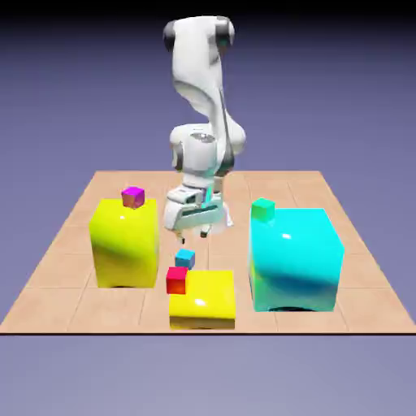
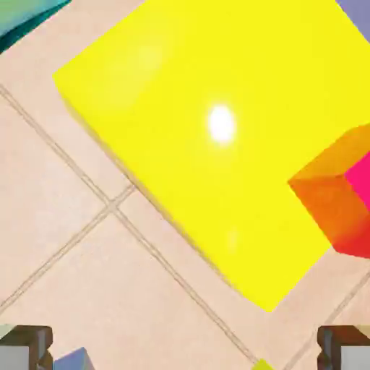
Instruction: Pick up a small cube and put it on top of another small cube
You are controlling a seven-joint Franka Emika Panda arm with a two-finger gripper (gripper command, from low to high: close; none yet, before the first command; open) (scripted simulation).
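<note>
Taking the low yellow block (image 1: 213, 313) as landmark: look just behind it in the exterior view, toward its left end, for the small blue cube (image 1: 185, 259), down on the tabletop (image 1: 57, 302). Near that block's back left corner, see the red cube (image 1: 176, 280), apparently resting on top. Higher up, above the gap between the block and the blue cube, find the tool (image 1: 193, 236), spread wide with nothing between the fingertips.

For the coming move, mind the offset from tool to blue cube: below, and somewhat away from the block. In the hand view, notice the cube cut off by the bottom edge, close to the left fingertip rather than midway between both. Probably shift sideways to centre it, match the turn of its faces, then descend without brushing block or red cube. Impossible to tell yet which other small cube to stack on.
</note>
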